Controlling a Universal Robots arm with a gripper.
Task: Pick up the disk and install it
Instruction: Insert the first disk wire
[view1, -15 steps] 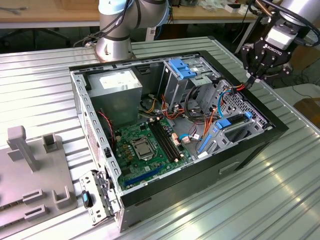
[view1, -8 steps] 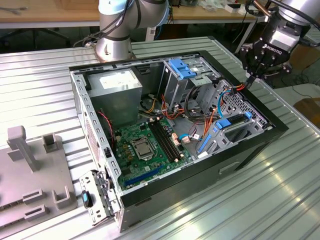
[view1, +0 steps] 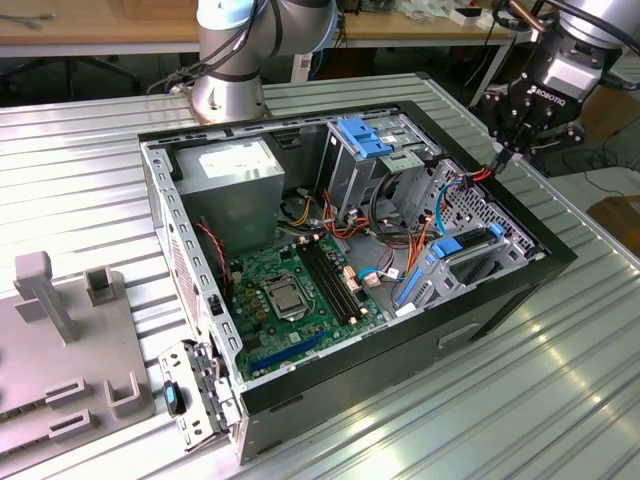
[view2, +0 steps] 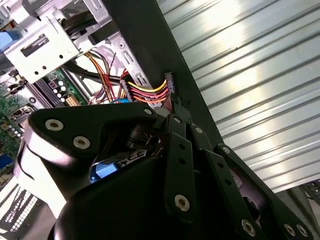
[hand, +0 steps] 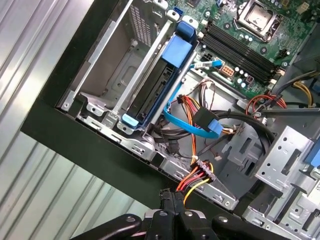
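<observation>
Open PC case (view1: 340, 400) lies on its side mid ribbed metal table (view1: 560, 400), motherboard facing up. The robot gripper (view1: 503, 150) hangs over the case rim on the exterior view's right. Its fingers are pressed together, pinching a power cable (view2: 150, 91) w/ red, yellow & orange wires just by its black plug. The cable is lifted clear of the other wiring, prob. to lay it over the case rim, out of the way. The disk (hand: 167, 75) looks already seated edge-on in its bay along that same case wall, blue frame round it, w/ a blue data cable (hand: 185, 125) beside it. Table is grey, grooved & shiny, w/ a grey fixture plate (view1: 40, 370) at its near corner on the exterior view's left & the arm base (view1: 230, 95) at the far edge. Wooden benches (view1: 100, 25) stand behind
</observation>
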